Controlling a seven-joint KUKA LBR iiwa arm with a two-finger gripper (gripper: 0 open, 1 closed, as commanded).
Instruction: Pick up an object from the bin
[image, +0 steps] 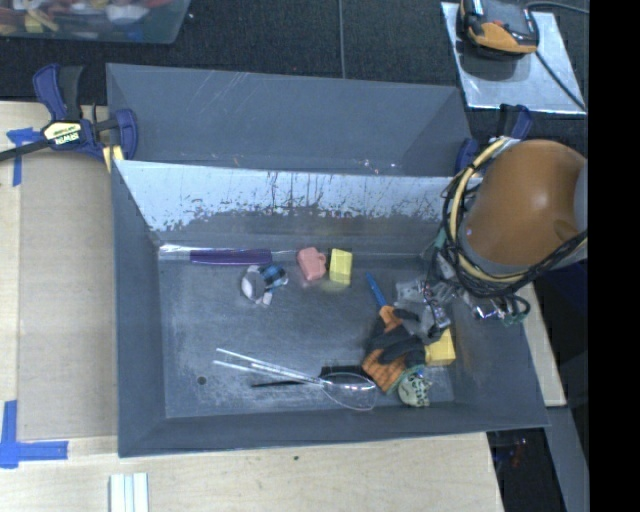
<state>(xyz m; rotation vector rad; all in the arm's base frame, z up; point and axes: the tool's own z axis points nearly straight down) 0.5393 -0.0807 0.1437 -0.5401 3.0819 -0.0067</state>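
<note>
My gripper (432, 306) is low in the bin's right part, beneath the arm's orange cover. It hangs over a small heap. An orange and black thing (392, 346) lies just below and left of it. A yellow block (441, 349) sits right beneath it, close to the gripper's tip. A thin blue stick (375, 292) lies to the gripper's left. A round greenish and white thing (413, 387) rests near the front wall.
A clear plastic spoon (300, 373) lies along the front. Toward the back sit a yellow cube (340, 266), a pink block (312, 264), a small white, blue and black thing (262, 284) and a purple pen (230, 258).
</note>
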